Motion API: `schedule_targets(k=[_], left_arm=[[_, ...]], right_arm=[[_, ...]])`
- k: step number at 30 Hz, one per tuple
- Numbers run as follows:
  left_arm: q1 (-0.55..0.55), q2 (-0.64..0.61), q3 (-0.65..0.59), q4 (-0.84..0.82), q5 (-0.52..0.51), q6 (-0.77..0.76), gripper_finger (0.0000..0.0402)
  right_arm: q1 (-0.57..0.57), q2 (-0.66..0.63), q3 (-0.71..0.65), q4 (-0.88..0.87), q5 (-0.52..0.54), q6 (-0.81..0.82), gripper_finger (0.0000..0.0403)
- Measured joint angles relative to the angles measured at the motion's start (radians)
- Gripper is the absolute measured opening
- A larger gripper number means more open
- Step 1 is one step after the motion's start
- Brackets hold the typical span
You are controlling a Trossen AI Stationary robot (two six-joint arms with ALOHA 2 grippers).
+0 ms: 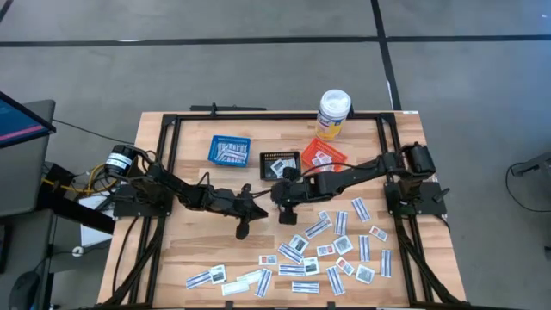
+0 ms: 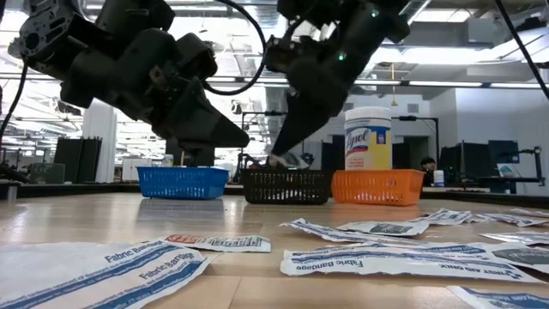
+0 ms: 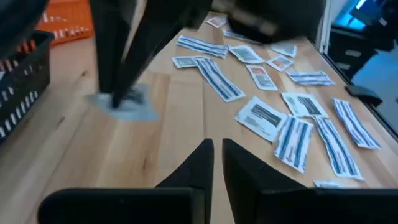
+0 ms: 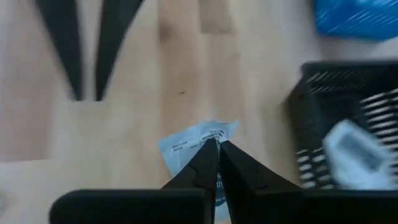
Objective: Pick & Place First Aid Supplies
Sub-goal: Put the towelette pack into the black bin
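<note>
1. A small white packet is pinched between the closed jaws of the right gripper, which is seen near the table's centre in the high view. The grip is taken at the packet's edge, so the flat piece hangs free and can be lifted off the wood.

2. The black basket lies just at twelve o'clock of that gripper, between the blue basket and the orange basket; the short carry suggests it is the intended drop point, though that is a judgement.

3. The left gripper is held at about nine o'clock of the right one, its jaws nearly together and holding nothing, apparently about to take over the packet.

4. The remaining packets lie scattered toward five o'clock across the table, well apart from the baskets.

5. A white bottle stands at one o'clock, untouched.
</note>
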Motion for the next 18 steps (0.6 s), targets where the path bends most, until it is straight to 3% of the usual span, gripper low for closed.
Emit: schedule_targets(k=[6, 18], left_arm=[[0.046, 0.000, 0.000, 0.002, -0.052, -0.044, 0.0071], [0.102, 0.000, 0.001, 0.050, -0.040, -0.079, 0.0090]], right_arm=[[0.025, 0.014, 0.009, 0.074, 0.180, -0.036, 0.0003], [0.054, 0.013, 0.005, 0.102, 0.196, -0.081, 0.0004]])
